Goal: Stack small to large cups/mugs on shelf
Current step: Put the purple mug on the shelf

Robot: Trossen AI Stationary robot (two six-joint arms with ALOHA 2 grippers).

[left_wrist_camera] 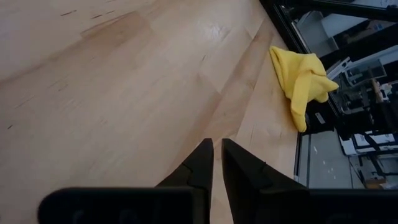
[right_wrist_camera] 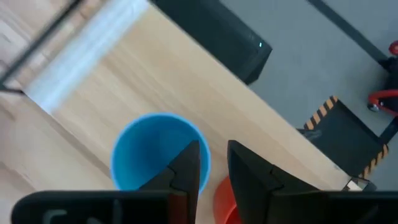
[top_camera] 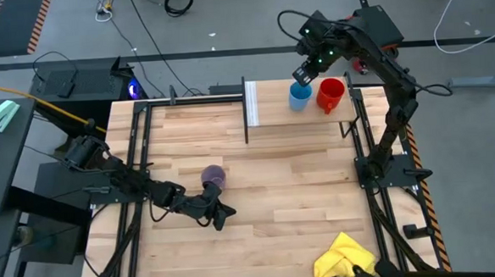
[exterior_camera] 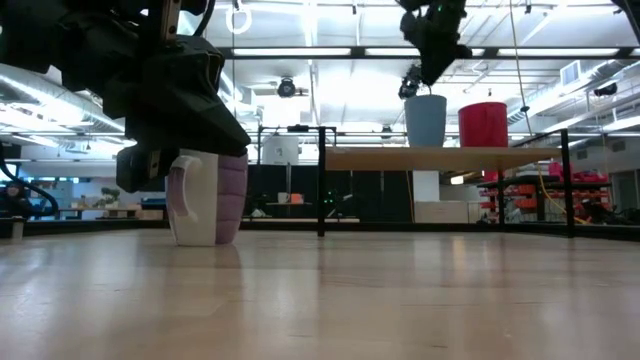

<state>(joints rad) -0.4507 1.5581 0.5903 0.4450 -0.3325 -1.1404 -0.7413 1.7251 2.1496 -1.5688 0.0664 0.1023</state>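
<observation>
The blue cup and the red mug stand upright side by side on the raised wooden shelf, to the right of its white panel. My right gripper hovers just above the blue cup's rim, its fingers a narrow gap apart. The low view shows its tip slightly above the cup. The purple mug with its pale handle stands on the tabletop. My left gripper is shut, low over the table just nearward of that mug.
A crumpled yellow cloth lies at the table's near right corner, also visible in the left wrist view. Black frame rails run along the table's left and right sides. Bare wood lies between the purple mug and the shelf.
</observation>
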